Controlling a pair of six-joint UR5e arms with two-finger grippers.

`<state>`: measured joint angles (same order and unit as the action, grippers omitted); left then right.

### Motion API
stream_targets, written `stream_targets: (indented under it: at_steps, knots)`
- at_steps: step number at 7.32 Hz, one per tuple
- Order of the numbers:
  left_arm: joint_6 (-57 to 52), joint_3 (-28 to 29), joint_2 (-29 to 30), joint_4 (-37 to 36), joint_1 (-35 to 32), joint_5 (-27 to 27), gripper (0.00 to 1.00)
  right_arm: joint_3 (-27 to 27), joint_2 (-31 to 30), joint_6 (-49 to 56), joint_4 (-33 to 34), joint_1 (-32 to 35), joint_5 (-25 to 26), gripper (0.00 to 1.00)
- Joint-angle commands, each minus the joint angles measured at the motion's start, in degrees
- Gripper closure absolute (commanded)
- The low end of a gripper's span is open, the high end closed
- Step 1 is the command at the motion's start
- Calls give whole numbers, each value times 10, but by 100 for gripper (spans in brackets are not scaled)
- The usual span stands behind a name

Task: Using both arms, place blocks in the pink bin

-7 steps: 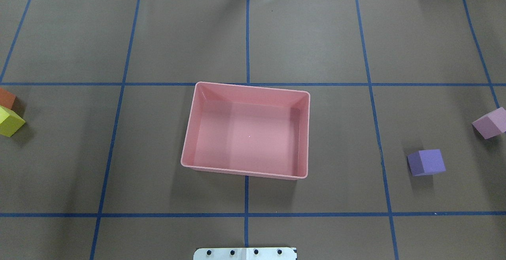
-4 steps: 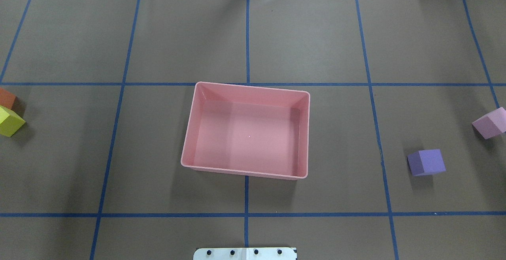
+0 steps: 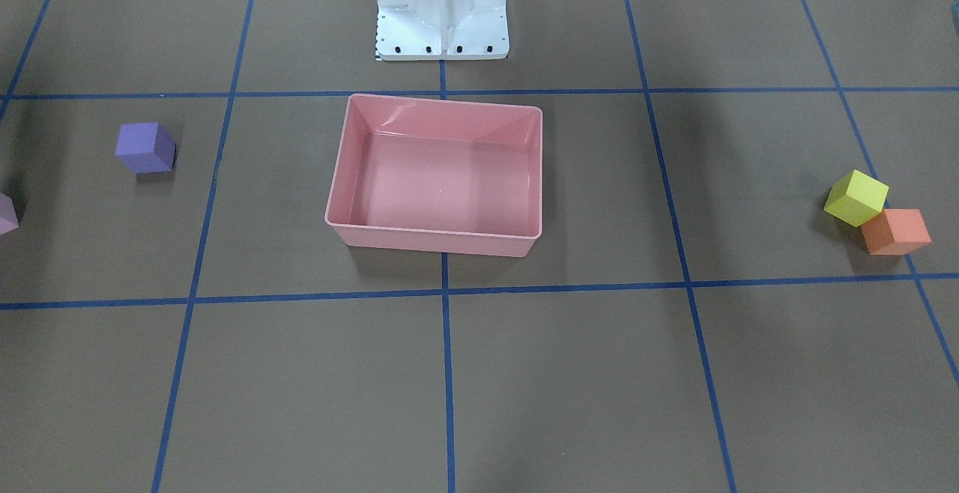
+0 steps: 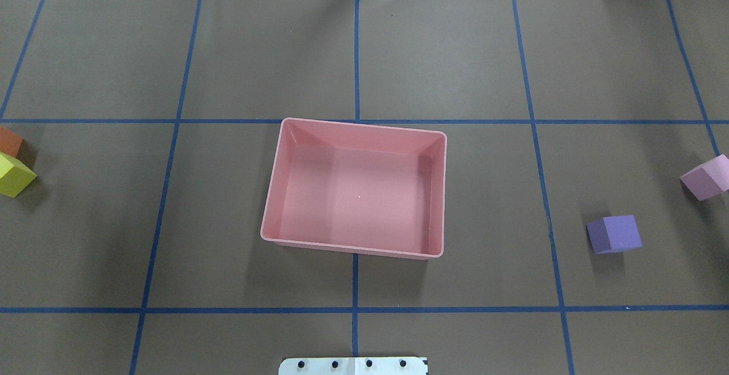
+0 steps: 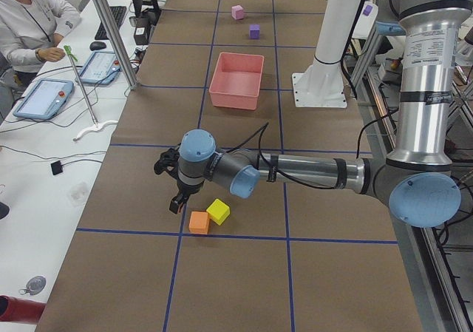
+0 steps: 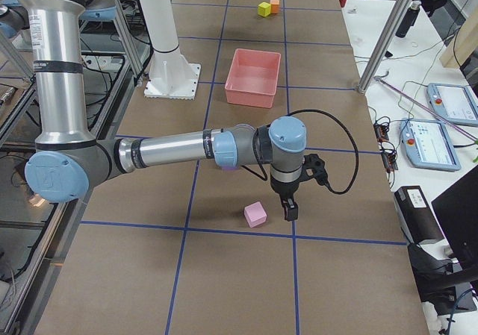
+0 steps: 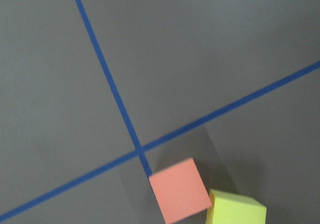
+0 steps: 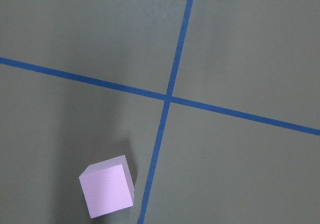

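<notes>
The pink bin [image 4: 353, 192] stands empty at the table's middle, also in the front view [image 3: 442, 186]. The yellow block [image 4: 12, 174] touches the orange block [image 4: 9, 141] at the far left edge. The purple block [image 4: 614, 233] and the light pink block [image 4: 708, 177] lie apart at the far right. My left gripper [image 5: 176, 206] hovers high over the table near the orange block [image 5: 198, 222] and the yellow block [image 5: 218, 211]. My right gripper [image 6: 290, 213] hovers high over the table near the light pink block [image 6: 255, 214]. Both grippers show only in the side views, so I cannot tell whether they are open or shut.
The white robot base [image 3: 440, 13] stands on the near side of the bin. Blue tape lines grid the brown table. A seated person [image 5: 26, 29] and tablets [image 5: 43, 99] are beyond the table's far edge. A metal post [image 6: 385, 40] stands at the table's side.
</notes>
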<state>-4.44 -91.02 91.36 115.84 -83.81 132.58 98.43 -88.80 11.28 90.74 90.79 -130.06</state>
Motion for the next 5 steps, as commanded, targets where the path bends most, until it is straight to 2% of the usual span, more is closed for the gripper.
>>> stream_targets:
  at_steps: [1, 3, 5]
  knots:
    - [0, 43, 26, 69, 14, 0, 0, -11, -8, -2, -43, 0, -2, 0]
    - [27, 102, 28, 89, 46, -2, 0, -12, -8, -2, -48, -3, -3, 0]
    - [183, 120, 24, 140, 57, -6, 0, -17, -8, -3, -47, -3, -4, 0]
